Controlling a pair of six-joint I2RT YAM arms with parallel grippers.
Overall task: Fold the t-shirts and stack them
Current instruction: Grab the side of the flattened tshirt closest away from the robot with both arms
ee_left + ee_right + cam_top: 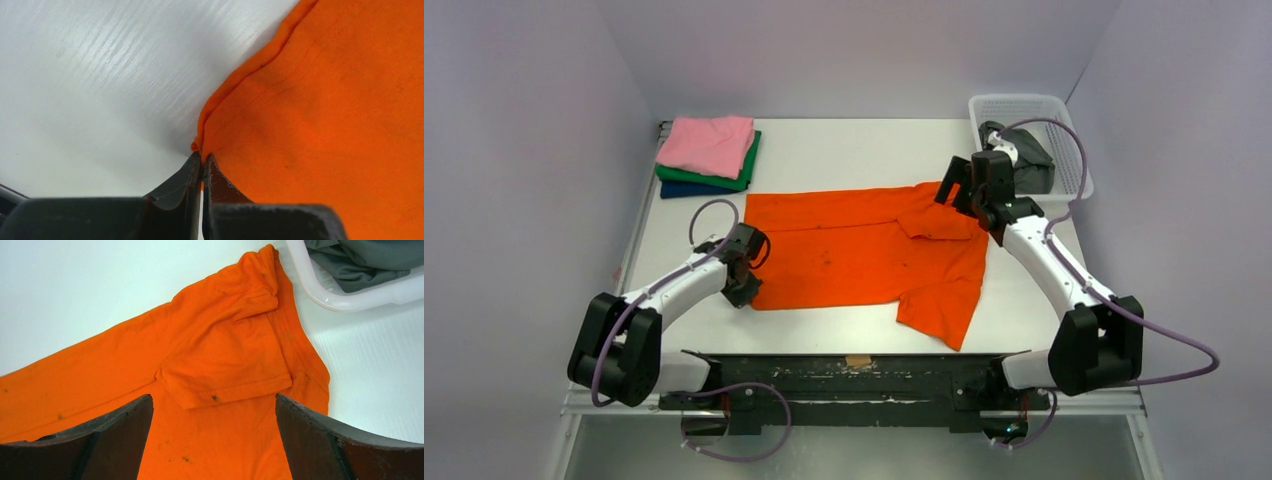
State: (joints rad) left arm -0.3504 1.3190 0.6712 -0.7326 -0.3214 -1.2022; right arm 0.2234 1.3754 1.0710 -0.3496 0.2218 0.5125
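Left jaws pinch orange t-shirt [864, 250] at its 8 o'clock corner; right jaws wide over sleeve [225, 375]; fold step, right must grasp next.

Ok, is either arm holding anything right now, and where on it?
Left jaws are shut on the near hem corner of the orange shirt. Right jaws are open over its folded sleeve, holding nothing.

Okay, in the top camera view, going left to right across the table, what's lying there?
Folded stack → orange shirt → basket
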